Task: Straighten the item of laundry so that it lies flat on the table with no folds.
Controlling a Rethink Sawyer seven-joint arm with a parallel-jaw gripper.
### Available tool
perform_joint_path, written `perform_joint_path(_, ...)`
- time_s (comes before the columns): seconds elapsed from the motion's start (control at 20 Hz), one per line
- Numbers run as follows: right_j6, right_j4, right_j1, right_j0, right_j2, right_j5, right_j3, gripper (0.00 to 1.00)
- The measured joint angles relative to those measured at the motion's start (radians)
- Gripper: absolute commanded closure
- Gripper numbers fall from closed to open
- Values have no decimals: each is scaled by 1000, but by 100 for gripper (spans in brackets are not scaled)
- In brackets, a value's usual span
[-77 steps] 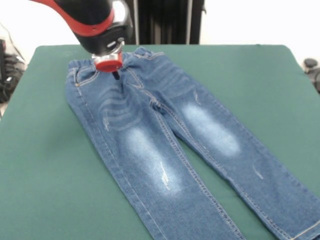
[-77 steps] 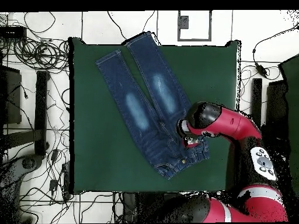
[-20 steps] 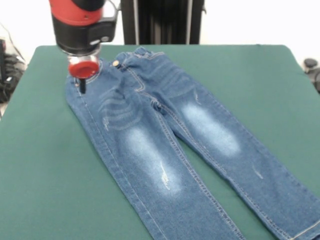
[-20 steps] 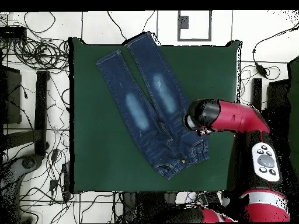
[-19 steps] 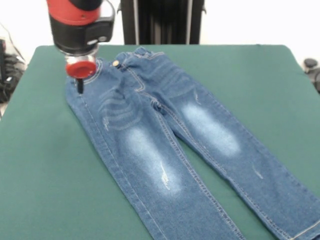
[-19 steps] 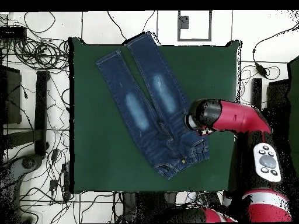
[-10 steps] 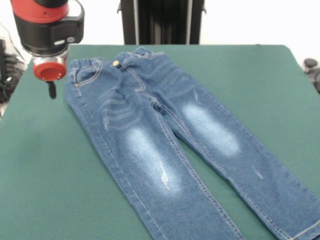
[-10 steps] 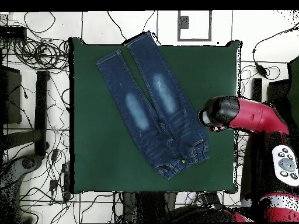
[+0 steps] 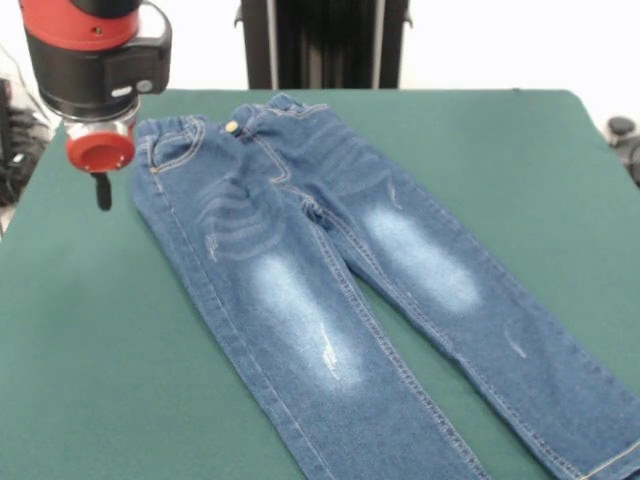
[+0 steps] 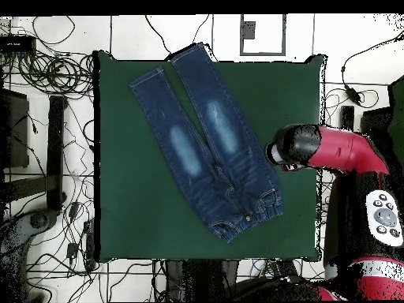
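The jeans [image 9: 330,290] lie spread on the green worktop [image 9: 90,350], front side up, with both legs extended and side by side. In the front view the waistband [image 9: 235,118] sits toward the far left part of the worktop, and the legs run diagonally toward the near right corner, past the lower picture edge. A brass button [image 9: 232,127] shows at the waistband. Faded whitish patches mark each leg at knee level. The denim appears mostly flat; slight creases show near the hips.

The gripper [image 9: 102,190] hangs over bare worktop just beside the waistband's left end, clear of the fabric. It holds nothing. Only a single dark tip is visible below the red disc [image 9: 99,152], so whether it is parted or closed cannot be told.
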Motion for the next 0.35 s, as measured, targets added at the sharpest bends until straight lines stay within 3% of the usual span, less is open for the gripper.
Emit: perform_joint_path(0.35,0,-23,0,0,29,0,-20,0)
